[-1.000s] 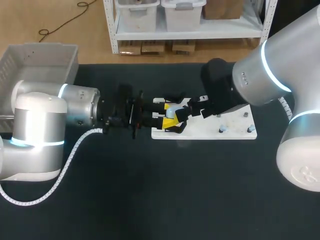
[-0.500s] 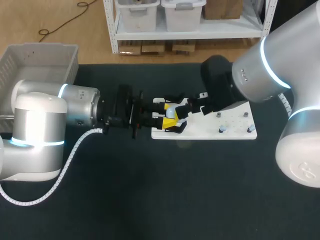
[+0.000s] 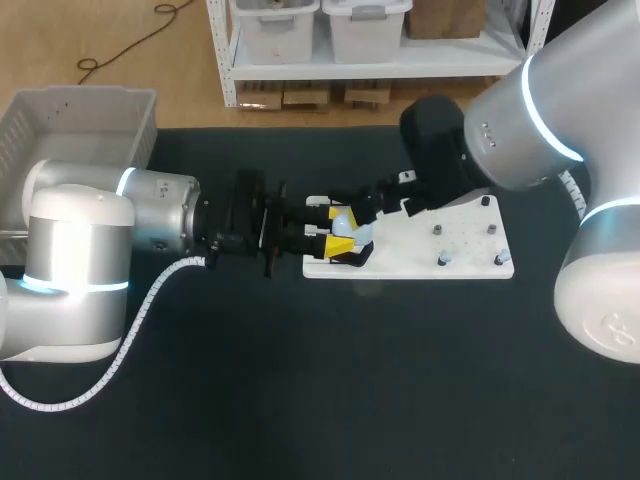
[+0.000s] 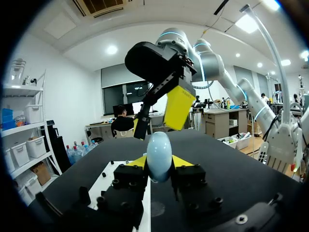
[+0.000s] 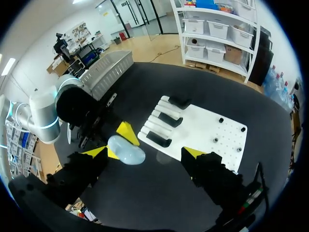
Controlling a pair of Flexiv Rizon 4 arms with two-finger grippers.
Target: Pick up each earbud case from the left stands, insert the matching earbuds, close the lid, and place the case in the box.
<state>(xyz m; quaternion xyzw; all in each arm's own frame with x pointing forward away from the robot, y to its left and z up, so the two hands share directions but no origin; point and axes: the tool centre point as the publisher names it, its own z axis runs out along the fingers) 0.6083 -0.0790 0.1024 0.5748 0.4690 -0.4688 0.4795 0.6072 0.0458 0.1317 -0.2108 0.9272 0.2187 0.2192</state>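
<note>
A pale blue earbud case (image 3: pixel 346 222) with its lid open is held above the left end of the white board (image 3: pixel 455 262). My left gripper (image 3: pixel 338 236) is shut on it, one yellow tip on each side. In the left wrist view the case (image 4: pixel 159 155) stands upright between those fingers (image 4: pixel 136 162). My right gripper (image 3: pixel 388 204) hangs open just beyond and above the case, not touching it. Seen from the right wrist, the case (image 5: pixel 126 150) lies below, between my right gripper's (image 5: pixel 145 153) wide-spread fingers.
Black stands (image 5: pixel 164 121) line the board's left end, and small pegs (image 3: pixel 441 260) stand on its right part. A grey box (image 3: pixel 80 118) sits at the table's far left corner. Dark tabletop lies in front of the board.
My right gripper has drawn back from the case, up and toward the far side, still open. The left arm and the case have kept still.
</note>
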